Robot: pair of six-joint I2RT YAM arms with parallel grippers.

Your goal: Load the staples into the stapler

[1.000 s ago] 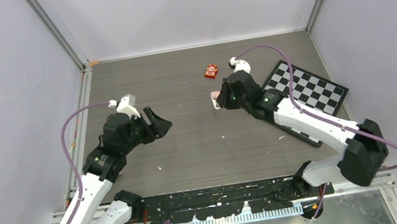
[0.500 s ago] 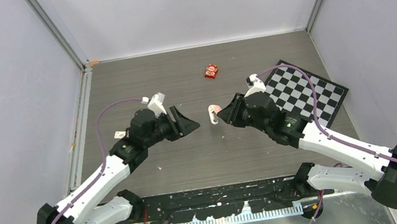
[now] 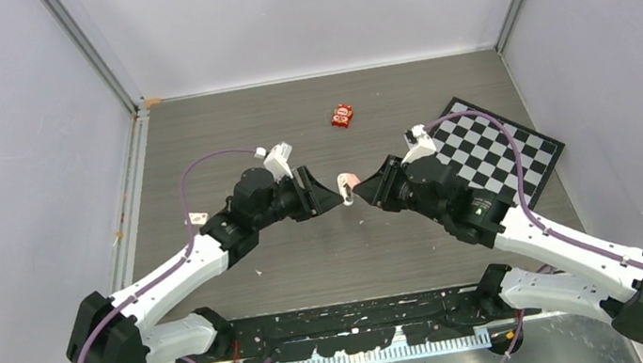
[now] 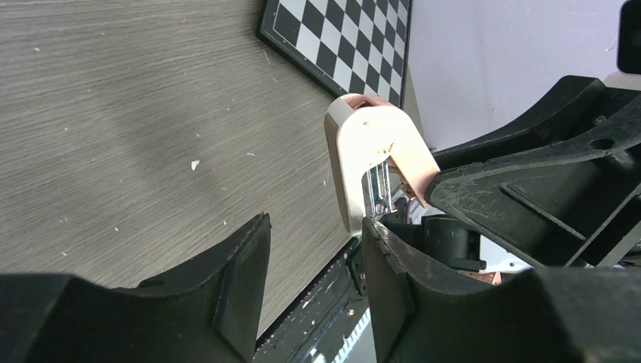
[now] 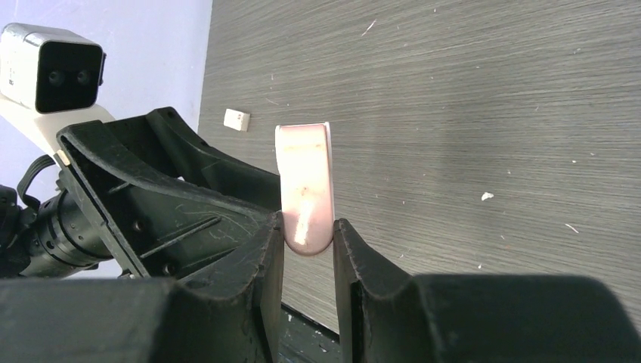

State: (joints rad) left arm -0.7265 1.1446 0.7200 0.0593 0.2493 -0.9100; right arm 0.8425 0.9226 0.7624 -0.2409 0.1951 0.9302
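My right fingers [image 5: 346,253] clamp the pink-and-white stapler [image 5: 305,181] at the frame's centre, above the table [image 3: 291,129]. This presents its metal channel to my left fingers [image 4: 246,265], apart just beside it, probably to open it. I see no staples.

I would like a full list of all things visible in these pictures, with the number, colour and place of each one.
table: one, dark grey wood grain, under everything
checkerboard: one, black and white, flat at the far right of the table
red packet: one, red with white marks, far middle of the table
small white block: one, white, on the table at the left
pink-and-white piece: one, pink and white with metal inside, held over the table's middle
right pincer: one, black, shut on the pink-and-white piece
left pincer: one, black, open, empty, facing that piece
left arm, right arm: two, white and black, reaching from the near edge
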